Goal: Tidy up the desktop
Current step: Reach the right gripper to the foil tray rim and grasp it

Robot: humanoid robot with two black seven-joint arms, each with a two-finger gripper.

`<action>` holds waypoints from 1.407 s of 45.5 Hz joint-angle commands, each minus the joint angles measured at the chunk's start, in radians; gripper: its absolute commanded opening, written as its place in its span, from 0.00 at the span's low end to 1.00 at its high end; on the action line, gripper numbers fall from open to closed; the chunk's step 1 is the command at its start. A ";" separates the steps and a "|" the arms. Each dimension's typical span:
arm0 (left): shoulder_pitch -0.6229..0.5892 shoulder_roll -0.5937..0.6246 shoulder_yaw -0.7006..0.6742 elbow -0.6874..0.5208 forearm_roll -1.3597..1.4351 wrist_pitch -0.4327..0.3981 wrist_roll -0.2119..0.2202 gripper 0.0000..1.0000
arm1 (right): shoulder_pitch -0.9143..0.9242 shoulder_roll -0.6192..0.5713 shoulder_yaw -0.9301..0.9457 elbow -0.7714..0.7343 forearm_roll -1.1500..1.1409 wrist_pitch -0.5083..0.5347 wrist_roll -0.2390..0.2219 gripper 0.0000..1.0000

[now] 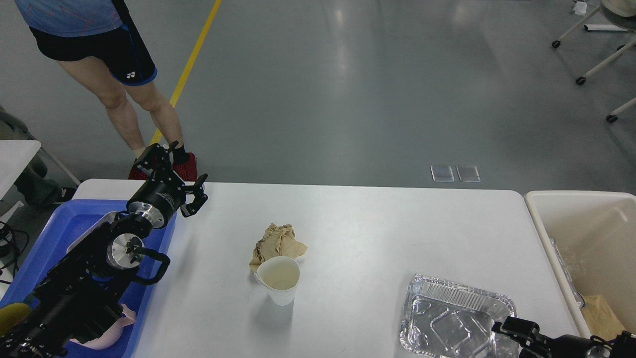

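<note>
In the head view, the desk [377, 223] fills the lower half of the frame, white and wide. Left on it are 3 things: a crumpled brown paper [277, 242] near the middle, a white paper cup [279, 278] upright and touching the paper's lower edge, and a foil tray [454, 318] at the lower right.

My left fingers [188, 185] hang at the upper left of the desk, just above the far rim of the blue tray [59, 233]. They stand apart and hold nothing. That blue tray already has a pale dish in it, mostly hidden under my arm.

My right fingers [514, 332] come in at the lower right corner of the frame, at the near right corner of the foil tray. They are dark and small there, so I cannot tell whether they are apart, together or touching the foil. The cream bin [539, 223] sits off the right end of the desk with some brown and clear scraps inside.

I judge the tidying to be partly done, with the foil tray the step in hand for my right arm. The next move calls for a firm pinch on the thin foil rim, then a lift across to the bin. The foil may buckle under a hard squeeze.
</note>
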 commanded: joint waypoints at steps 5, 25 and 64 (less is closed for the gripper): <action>0.002 0.000 0.000 0.000 0.000 0.000 0.000 0.97 | 0.012 0.027 -0.014 -0.052 -0.005 0.001 0.000 0.59; 0.016 0.006 0.008 0.000 0.000 0.009 -0.002 0.97 | 0.018 0.065 -0.008 -0.060 -0.051 0.006 0.011 0.00; 0.012 0.017 0.008 0.000 0.002 0.009 -0.002 0.97 | 0.562 0.024 -0.147 -0.196 0.278 0.185 -0.119 0.00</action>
